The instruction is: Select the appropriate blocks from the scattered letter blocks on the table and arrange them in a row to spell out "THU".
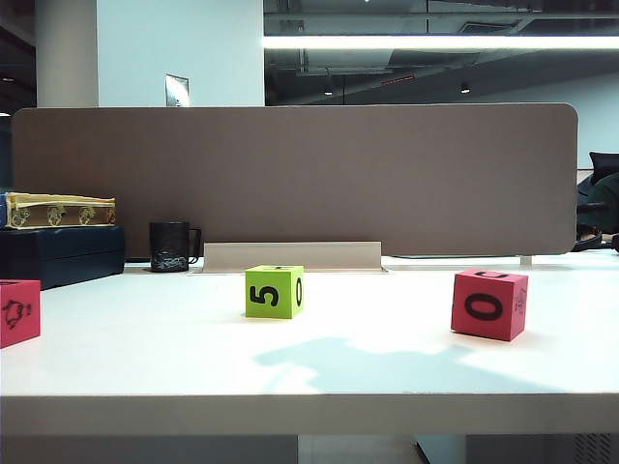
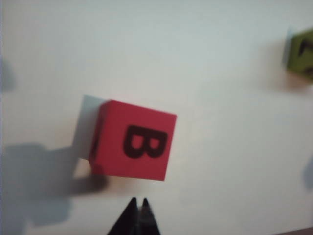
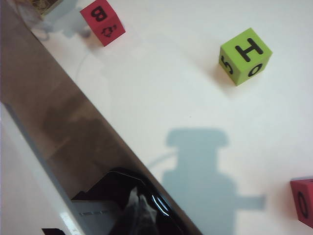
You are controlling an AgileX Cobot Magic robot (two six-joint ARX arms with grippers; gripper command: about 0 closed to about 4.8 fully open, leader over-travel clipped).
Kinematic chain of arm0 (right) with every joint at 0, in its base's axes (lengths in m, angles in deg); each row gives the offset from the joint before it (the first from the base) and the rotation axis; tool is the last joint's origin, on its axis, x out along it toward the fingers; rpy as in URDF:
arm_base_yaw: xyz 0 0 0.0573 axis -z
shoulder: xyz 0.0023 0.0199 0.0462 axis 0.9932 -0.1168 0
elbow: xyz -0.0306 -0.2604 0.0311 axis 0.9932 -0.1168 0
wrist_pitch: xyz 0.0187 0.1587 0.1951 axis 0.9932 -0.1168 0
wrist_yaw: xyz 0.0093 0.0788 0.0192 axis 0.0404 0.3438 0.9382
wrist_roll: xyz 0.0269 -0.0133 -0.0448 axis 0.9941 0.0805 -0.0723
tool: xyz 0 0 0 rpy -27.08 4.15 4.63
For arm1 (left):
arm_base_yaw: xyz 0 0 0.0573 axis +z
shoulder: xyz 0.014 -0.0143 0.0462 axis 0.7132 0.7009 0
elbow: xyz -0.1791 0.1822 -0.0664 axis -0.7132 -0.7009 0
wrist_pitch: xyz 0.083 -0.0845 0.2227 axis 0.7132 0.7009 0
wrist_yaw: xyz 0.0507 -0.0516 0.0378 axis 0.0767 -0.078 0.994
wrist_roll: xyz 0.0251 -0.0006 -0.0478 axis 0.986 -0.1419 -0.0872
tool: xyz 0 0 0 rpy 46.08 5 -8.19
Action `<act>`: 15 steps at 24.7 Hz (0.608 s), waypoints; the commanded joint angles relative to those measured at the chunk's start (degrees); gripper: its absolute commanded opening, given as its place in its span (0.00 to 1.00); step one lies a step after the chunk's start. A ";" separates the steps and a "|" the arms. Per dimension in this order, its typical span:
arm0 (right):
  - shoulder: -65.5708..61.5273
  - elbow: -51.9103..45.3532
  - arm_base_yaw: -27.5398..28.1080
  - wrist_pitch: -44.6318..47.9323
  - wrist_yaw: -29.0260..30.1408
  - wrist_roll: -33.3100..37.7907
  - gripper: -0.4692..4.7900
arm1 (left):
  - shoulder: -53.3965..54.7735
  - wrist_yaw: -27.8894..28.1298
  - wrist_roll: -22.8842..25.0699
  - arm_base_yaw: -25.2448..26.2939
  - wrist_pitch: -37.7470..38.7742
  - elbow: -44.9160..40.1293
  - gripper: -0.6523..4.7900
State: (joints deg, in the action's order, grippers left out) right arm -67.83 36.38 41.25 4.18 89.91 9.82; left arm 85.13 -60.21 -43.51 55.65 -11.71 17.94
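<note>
Three blocks stand apart on the white table (image 1: 387, 367). The lime green block (image 1: 274, 291) shows a 5 near the middle. One red block (image 1: 489, 304) with a 0 is at the right, another red block (image 1: 17, 311) at the left edge. Neither gripper appears in the exterior view. My left gripper (image 2: 138, 201) is shut and empty, just short of the red block (image 2: 134, 142) with a B on top; the green block (image 2: 301, 54) is far off. My right gripper (image 3: 138, 192) is shut and empty over the table's front edge, far from the green block (image 3: 244, 55), with an H on top, and both red blocks (image 3: 102, 20) (image 3: 304, 200).
A tan-brown divider panel (image 1: 290, 174) closes the back of the table. A black mug (image 1: 172, 246) stands at the back left beside a dark box (image 1: 58, 256) with a yellow patterned box (image 1: 58, 210) on it. A dark glossy object (image 3: 122, 186) lies beyond the table's front edge.
</note>
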 commanded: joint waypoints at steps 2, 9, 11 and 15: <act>0.20 0.22 -0.11 0.26 -0.50 -0.13 0.08 | -0.11 18.71 0.57 -14.78 3.28 0.22 0.11; 0.20 0.22 -0.11 -0.04 -0.50 -0.13 0.08 | -0.11 22.62 -0.90 -18.93 2.40 0.22 0.11; 0.17 0.20 -0.11 0.11 -0.50 -0.39 0.08 | -0.04 24.44 0.26 -18.88 -0.57 0.22 0.11; 0.17 0.20 -0.11 0.09 -0.94 -1.14 0.08 | 2.34 24.35 0.81 -18.91 -6.82 0.28 0.11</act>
State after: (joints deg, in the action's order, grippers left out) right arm -67.87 36.38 41.27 3.74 89.45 9.06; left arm 86.68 -36.08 -43.12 36.74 -16.45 17.99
